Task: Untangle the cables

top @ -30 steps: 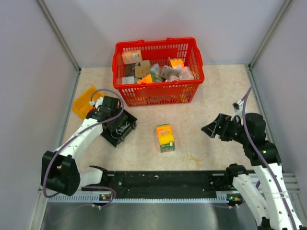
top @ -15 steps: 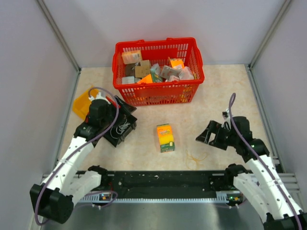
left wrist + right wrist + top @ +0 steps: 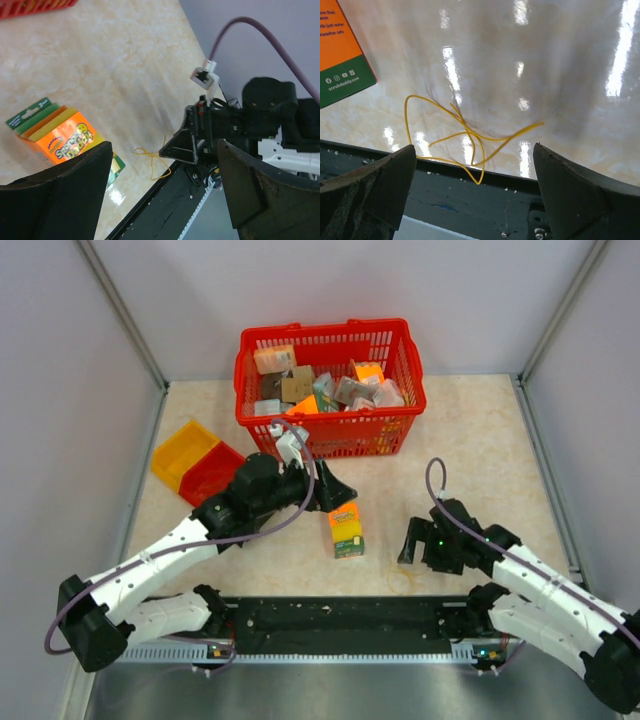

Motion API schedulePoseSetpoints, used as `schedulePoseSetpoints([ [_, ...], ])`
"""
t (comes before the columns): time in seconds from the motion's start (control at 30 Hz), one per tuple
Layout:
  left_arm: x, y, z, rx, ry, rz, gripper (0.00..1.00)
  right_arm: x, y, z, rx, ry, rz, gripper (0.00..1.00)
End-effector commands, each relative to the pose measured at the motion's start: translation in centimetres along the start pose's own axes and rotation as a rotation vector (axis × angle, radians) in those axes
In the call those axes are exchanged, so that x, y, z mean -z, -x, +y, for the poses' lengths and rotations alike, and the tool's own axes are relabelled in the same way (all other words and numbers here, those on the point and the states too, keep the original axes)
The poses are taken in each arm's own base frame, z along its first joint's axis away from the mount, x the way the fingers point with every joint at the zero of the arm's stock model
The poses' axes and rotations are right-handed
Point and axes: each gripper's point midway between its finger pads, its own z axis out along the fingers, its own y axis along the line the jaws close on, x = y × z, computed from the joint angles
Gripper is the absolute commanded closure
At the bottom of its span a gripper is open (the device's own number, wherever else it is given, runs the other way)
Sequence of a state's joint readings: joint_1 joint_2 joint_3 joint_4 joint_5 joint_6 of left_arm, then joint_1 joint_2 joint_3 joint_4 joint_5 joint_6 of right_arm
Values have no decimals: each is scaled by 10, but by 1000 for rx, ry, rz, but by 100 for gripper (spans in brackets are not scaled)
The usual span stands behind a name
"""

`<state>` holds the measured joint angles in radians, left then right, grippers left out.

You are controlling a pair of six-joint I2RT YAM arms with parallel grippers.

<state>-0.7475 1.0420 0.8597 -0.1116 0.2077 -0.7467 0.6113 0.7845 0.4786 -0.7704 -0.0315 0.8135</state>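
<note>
The cables show as one thin yellow wire point(image 3: 465, 135) curled in loose crossing loops on the marble tabletop, right against the black front rail. My right gripper point(image 3: 474, 147) hovers just above it, open, with the loops between its fingers and nothing gripped. In the left wrist view the same wire point(image 3: 152, 161) lies beside the right gripper's black finger point(image 3: 192, 142). My left gripper point(image 3: 335, 495) is open and empty, held above the table over the yellow-green sponge box point(image 3: 345, 527), facing the wire.
A red basket point(image 3: 330, 435) with several small boxes stands at the back. An orange bin point(image 3: 180, 450) and a red bin point(image 3: 212, 475) sit at the left. The black rail point(image 3: 340, 615) runs along the front edge.
My left arm swung from the bins at the left to the centre and its jaws opened wide. My right arm moved left and down to the wire by the rail, jaws opening a little more.
</note>
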Motion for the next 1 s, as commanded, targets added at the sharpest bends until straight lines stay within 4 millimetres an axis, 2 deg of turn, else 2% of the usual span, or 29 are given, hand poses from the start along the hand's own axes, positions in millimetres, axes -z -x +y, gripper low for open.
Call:
schedulePoseSetpoints([
  [0.0, -2, 13, -30, -145, -59, -60, 11, -11, 11, 32, 115, 117, -2, 1],
  [0.03, -2, 12, -28, -144, -46, -59, 12, -15, 10, 35, 116, 122, 4, 1],
  [0.07, -2, 12, -28, -144, -45, -58, 12, -20, 9, 35, 116, 112, 6, 8],
  [0.13, 1, 13, -30, -147, -51, -60, 12, -28, 4, 31, 103, 92, 25, 32],
  [0.17, 2, 12, -32, -151, -59, -60, 12, -31, 3, 28, 90, 76, 29, 48],
  [0.23, 5, 13, -38, -172, -83, -59, 12, -34, 0, 25, 83, 58, 46, 71],
  [0.33, 11, 11, -60, -234, -195, -34, 11, -23, 7, 41, 98, 115, 35, 100],
  [0.43, 13, 4, -85, -282, -330, 20, 9, 4, 21, 70, 147, 250, -27, 100],
  [0.53, 10, -5, -99, -316, -403, 81, 14, 45, 43, 98, 223, 390, -154, 100],
  [0.63, 14, -8, -121, -354, -515, 64, 15, 85, 55, 120, 290, 504, -239, 100],
  [0.8, 19, -24, -146, -371, -659, 65, 13, 136, 55, 149, 361, 677, -266, 100],
  [0.97, 4, -53, -155, -379, -677, 173, 13, 172, 56, 166, 377, 788, -295, 100],
])
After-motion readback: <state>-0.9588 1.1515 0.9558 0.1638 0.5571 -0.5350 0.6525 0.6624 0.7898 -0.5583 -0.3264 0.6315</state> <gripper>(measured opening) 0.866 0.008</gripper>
